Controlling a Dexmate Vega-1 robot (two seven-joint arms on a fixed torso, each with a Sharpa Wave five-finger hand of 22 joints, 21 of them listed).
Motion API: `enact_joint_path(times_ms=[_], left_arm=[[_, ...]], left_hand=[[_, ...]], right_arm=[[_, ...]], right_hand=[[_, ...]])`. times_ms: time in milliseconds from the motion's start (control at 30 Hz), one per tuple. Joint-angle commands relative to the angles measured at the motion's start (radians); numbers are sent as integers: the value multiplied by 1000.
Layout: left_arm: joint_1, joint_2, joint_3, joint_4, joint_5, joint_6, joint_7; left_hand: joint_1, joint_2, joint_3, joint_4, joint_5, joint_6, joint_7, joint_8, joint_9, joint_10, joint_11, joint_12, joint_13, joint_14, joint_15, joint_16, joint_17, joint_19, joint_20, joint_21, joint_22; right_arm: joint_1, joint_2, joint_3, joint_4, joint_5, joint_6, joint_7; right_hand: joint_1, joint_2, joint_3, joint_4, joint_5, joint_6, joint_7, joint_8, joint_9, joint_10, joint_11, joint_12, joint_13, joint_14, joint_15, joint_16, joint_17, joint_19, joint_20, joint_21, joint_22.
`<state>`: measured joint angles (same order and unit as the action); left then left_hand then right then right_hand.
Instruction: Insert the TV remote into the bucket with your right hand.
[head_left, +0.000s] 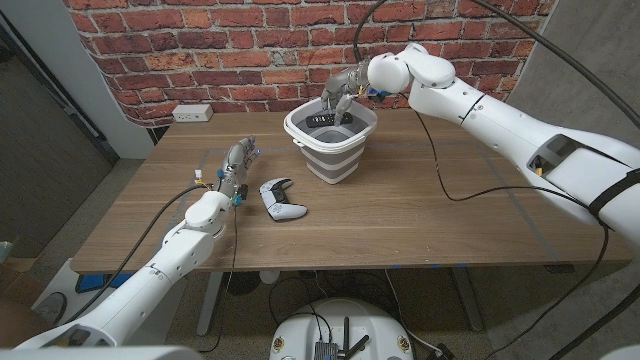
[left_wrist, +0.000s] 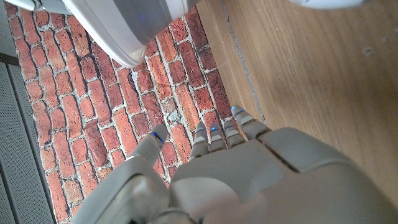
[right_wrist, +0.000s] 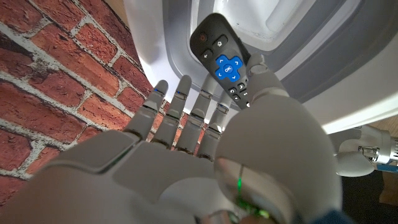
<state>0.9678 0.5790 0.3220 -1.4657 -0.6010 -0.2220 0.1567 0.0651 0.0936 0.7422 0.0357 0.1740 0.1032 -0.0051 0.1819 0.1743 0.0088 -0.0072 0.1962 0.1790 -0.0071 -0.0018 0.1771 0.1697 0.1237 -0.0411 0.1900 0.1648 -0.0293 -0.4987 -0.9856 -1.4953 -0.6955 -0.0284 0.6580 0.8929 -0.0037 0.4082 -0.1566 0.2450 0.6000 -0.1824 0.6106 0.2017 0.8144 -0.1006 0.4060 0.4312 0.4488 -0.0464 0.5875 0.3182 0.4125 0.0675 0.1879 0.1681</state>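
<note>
A white and grey bucket (head_left: 331, 146) stands at the table's far middle; its white rim and grey wall (right_wrist: 323, 56) show in the right wrist view. My right hand (head_left: 343, 88) hangs over the bucket's mouth, fingers pointing down. It holds the black TV remote (right_wrist: 221, 57), which has blue buttons, between the thumb (right_wrist: 260, 73) and the nearest finger, while the other fingers (right_wrist: 171, 115) are spread. In the head view the remote (head_left: 319, 121) lies level just inside the rim. My left hand (head_left: 237, 166) hangs above the table at the left, fingers straight (left_wrist: 214, 134), holding nothing.
A white game controller (head_left: 282, 199) lies on the table just right of my left hand. A black cable (head_left: 470, 190) from the right arm trails over the table's right half. A brick wall with a white outlet (head_left: 193, 112) runs behind the far edge.
</note>
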Motion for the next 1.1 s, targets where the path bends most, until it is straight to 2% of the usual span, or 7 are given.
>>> enact_joint_path(times_ms=[33,400,767,900,1100], left_arm=[[-6,-5,1,11,-5,1,-4],[-5,-2,-2,12,-7,2,-3],[4,3,-4,2,-9,7,0],[9,5,-6,-5,-10,9,4],[16,4,-7,-6,-14,3,0]], left_hand=[[5,87,1,-3,0,8,-1,2,5,0,-3,1,4,0,0,2,2,4,-30,2,6],[6,87,1,-3,0,8,-1,2,5,-1,-3,1,4,0,0,3,2,4,-31,2,6],[6,87,1,-3,0,8,0,2,5,1,-1,2,4,0,1,3,2,5,-33,2,6],[6,87,1,-2,0,9,-1,3,6,1,-1,2,4,1,0,3,2,5,-34,2,6],[6,87,1,-2,0,9,0,3,6,1,-1,2,4,1,0,3,2,4,-34,2,6]], right_arm=[[-5,27,-46,55,-34,19,-33],[-15,43,-72,89,-49,36,-50],[-27,47,-87,91,-69,30,-56],[-38,37,-90,64,-93,14,-60],[-43,34,-94,48,-113,-7,-35]], right_hand=[[-58,52,-5,0,10,47,-39,0,3,102,-106,-6,3,-1,-148,-6,3,4,-5,-2,0],[-61,54,-7,0,11,52,-39,-4,3,85,-106,-19,3,1,-149,-4,4,15,-14,3,1],[-59,56,-9,-3,13,52,-36,-7,3,79,-107,-22,8,13,-152,2,8,18,-22,4,1],[-53,23,-21,-15,8,42,-33,-16,2,56,-107,-39,4,4,-150,-2,9,15,-17,3,1],[-50,-8,-34,-13,-4,-6,-15,-42,2,11,-97,-67,0,-28,-142,-15,10,-12,-1,-4,1]])
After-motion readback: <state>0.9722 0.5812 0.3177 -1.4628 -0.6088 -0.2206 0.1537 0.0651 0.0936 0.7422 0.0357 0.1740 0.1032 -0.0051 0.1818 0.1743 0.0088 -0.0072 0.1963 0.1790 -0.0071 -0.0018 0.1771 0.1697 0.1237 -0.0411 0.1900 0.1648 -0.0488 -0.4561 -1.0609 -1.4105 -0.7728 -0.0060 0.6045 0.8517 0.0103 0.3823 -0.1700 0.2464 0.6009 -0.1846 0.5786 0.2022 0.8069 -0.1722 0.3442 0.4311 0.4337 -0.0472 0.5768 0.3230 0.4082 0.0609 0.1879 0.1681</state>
